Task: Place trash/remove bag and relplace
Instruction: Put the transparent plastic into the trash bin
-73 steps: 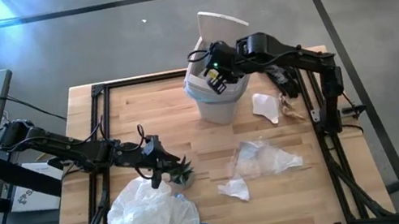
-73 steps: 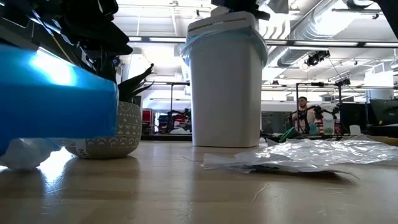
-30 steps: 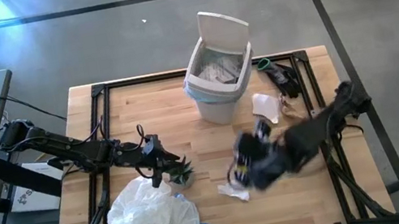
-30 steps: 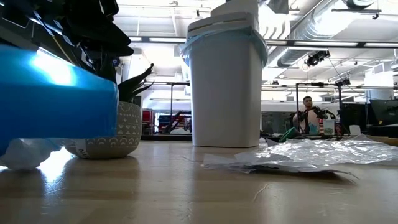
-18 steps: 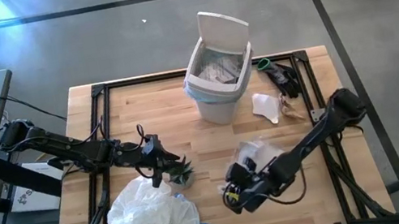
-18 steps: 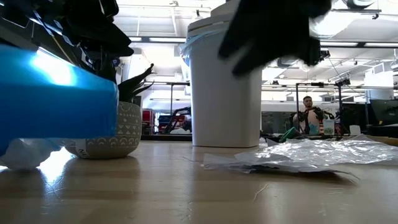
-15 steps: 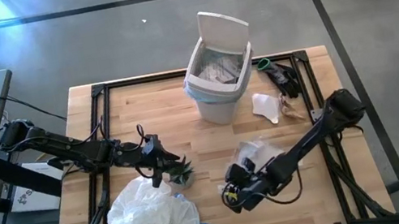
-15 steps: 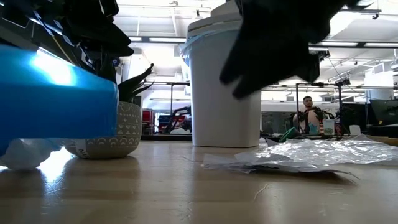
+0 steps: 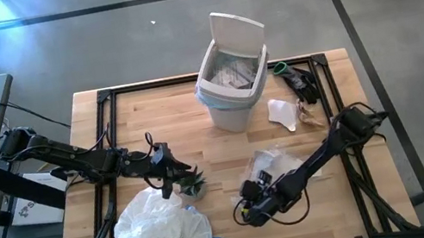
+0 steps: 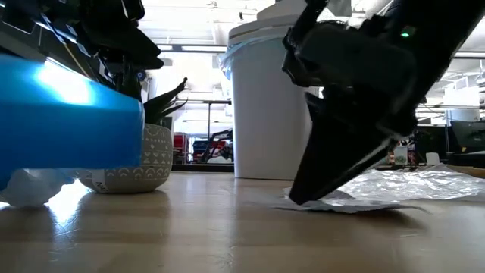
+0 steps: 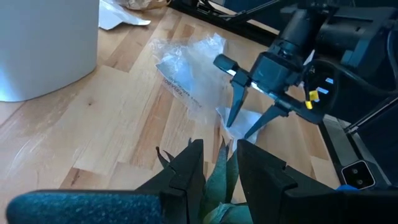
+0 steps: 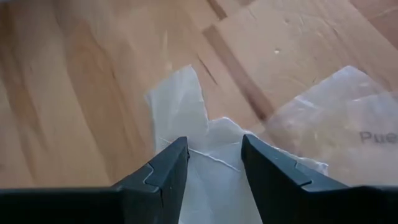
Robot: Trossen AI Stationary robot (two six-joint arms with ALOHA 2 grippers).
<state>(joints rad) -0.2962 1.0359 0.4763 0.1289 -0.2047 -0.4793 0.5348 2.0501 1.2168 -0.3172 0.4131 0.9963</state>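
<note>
White paper scrap (image 12: 208, 155) partly hidden by right gripper (image 12: 211, 163), fingers parted, astride it; flat, creased. Left gripper (image 11: 214, 163) narrowly parted around plant leaves (image 11: 217, 186).

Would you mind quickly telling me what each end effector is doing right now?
Left end effector: slightly open around the plant's leaves.
Right end effector: open, tips down around a white paper scrap, not yet gripping it.

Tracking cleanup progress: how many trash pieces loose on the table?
4: white scrap at the right pincer, clear wrapper beside it, white paper and brown piece beside the bin. Others may be hidden.
</note>
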